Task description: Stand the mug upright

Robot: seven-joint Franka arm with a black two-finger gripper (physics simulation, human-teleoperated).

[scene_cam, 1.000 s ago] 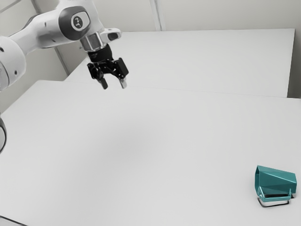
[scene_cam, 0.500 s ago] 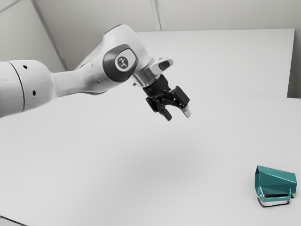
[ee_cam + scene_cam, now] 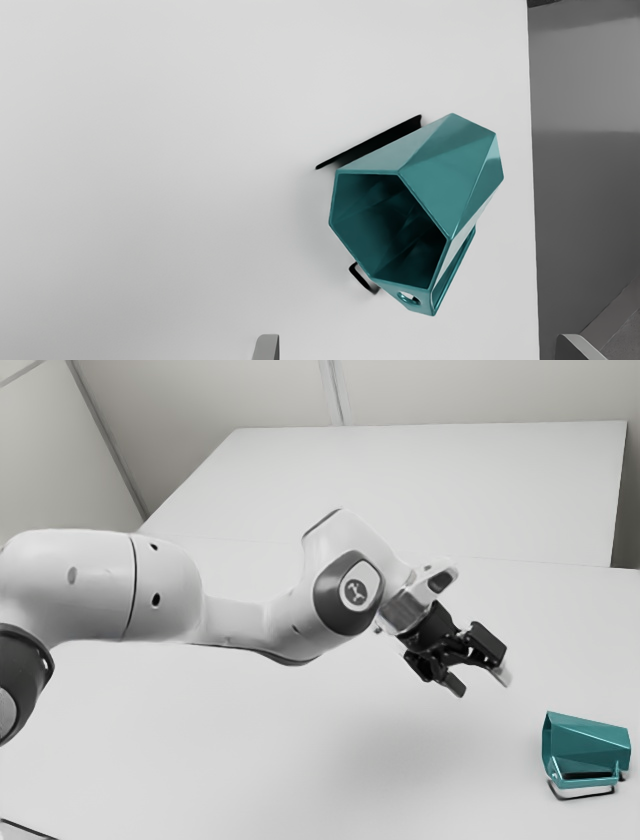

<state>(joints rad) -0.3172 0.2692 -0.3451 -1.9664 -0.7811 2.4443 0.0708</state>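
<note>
The gripper (image 3: 480,680) hangs above the table with its fingers spread and nothing between them, just short of the mug (image 3: 588,745). The mug lies on its side near a table edge, its mouth facing the exterior view's left and its long axis running across to the base at that view's right. The table (image 3: 230,760) is plain white, with pale walls (image 3: 60,470) behind. Compared with half a second ago, the gripper is lower and nearer the mug, which lies unchanged.

Pale grey walls (image 3: 480,390) stand behind a broad white table (image 3: 250,760) in soft light.
</note>
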